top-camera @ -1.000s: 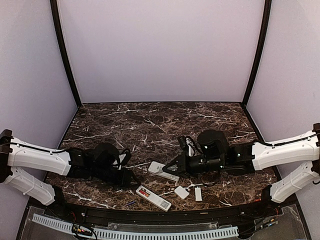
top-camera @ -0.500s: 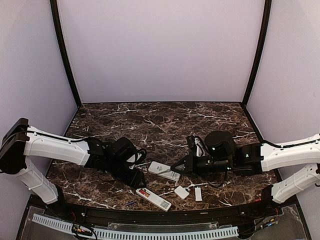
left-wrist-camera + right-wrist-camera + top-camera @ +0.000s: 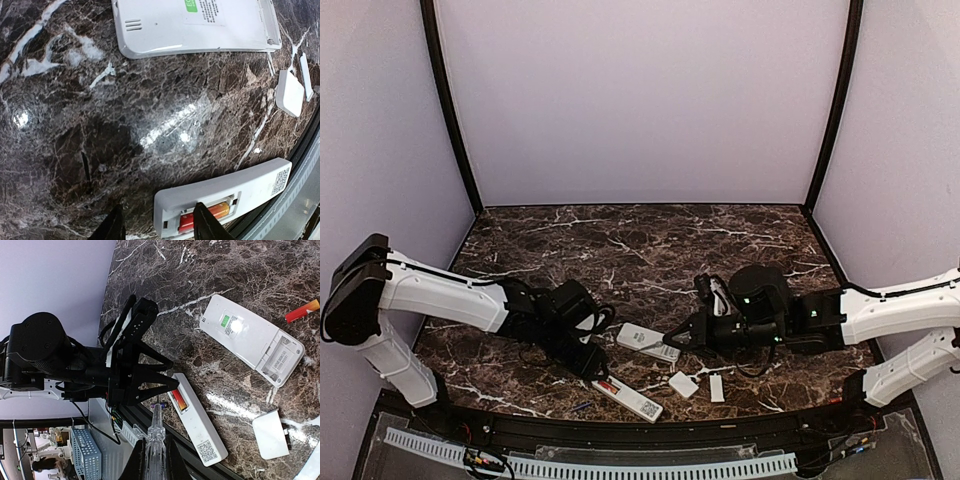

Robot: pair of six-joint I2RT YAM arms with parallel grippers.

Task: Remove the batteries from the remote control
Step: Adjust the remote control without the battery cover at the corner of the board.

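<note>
left gripper point(image 3: 160, 227) is hovering half open over red batteries point(image 3: 220, 208) in the remote point(image 3: 250, 187), gripping nothing; right gripper point(image 3: 155, 430) is raised, closed on a thin clear item.

Left wrist view: top edge cuts off the far remote point(image 3: 165, 30); left fingers point(image 3: 206, 224), only tips showing, partly hide the near remote's point(image 3: 250, 185) red battery point(image 3: 186, 222).

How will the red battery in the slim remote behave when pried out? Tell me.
Probably stiff and light: the red battery is a small cylinder. Freed from the slim remote, its round body may roll on the glossy marble table.
</note>
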